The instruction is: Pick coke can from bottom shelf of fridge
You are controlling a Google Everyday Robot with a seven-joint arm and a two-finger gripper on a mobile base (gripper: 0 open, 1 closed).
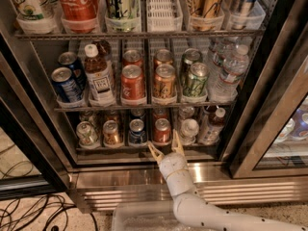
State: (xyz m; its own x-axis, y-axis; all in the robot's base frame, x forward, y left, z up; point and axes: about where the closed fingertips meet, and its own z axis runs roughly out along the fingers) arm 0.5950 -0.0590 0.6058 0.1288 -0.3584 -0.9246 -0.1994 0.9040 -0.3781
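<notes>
The fridge [120, 179] stands open in front of me. The coke can [162, 130], small and red with a silver lid, stands at the front of the bottom shelf [120, 148], in a lane near the middle. My gripper [163, 141] is open just in front of and slightly below the can. One finger points up at the left of the can and the other at its right. The jaws are not around the can. My white arm [192, 206] comes up from the lower right.
A dark blue can [137, 132] and a bronze can [111, 133] stand left of the coke can, a white-capped bottle [188, 129] right of it. The middle shelf holds cans and water bottles [230, 71]. The glass door [284, 114] stands open at left. Cables [38, 211] lie on the floor at left.
</notes>
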